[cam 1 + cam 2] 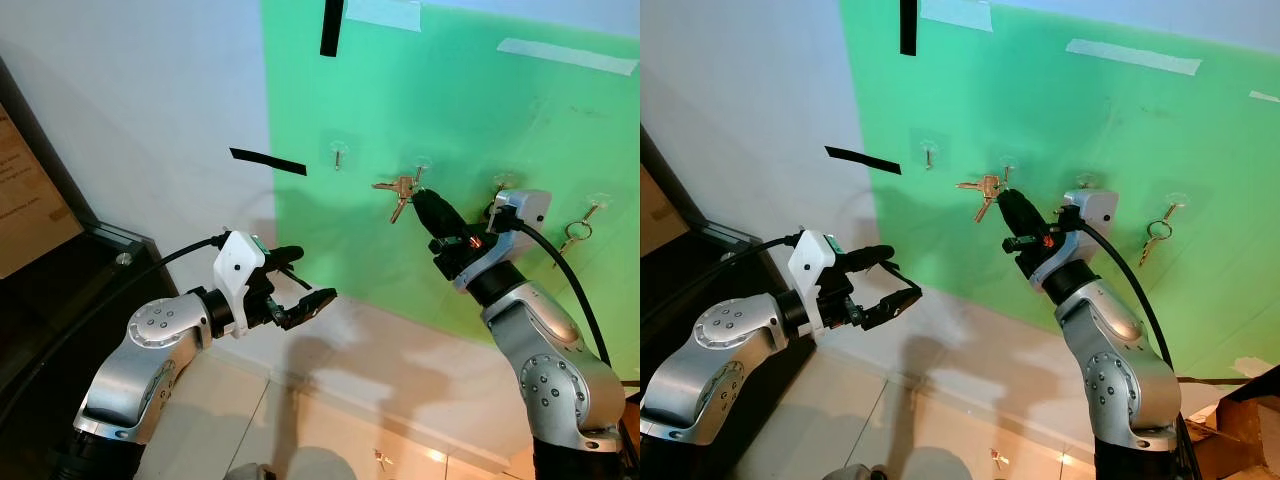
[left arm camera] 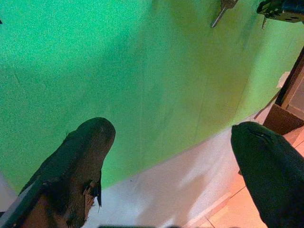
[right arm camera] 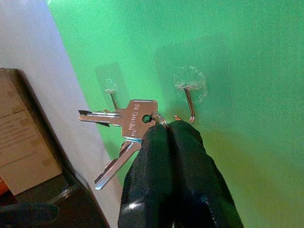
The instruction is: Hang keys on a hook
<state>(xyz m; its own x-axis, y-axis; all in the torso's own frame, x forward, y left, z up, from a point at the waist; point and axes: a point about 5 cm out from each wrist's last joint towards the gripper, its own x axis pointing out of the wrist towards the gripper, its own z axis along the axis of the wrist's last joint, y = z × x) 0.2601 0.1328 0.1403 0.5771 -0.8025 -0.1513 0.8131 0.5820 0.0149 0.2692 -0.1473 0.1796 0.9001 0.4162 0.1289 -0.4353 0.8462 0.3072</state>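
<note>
Head stereo pair looking forward and down at the green wall panel [image 1: 470, 200], both arms in frame, left wrist view close to the same panel, right wrist view nearer still, facing a hook [image 3: 189, 90], keys [image 3: 126, 128] shared with the head views.

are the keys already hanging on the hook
No, the right gripper is shut on the keys by their ring, holding them just beside the hook, with the ring not over it.

We note the key ring [image 3: 160, 119] mostly hidden behind the right gripper [image 3: 166, 127] fingertips, whether it touches the hook [image 3: 189, 100] we cannot tell, left gripper [image 2: 173, 142] fingers cut off by the frame edge, key lettering unreadable.
</note>
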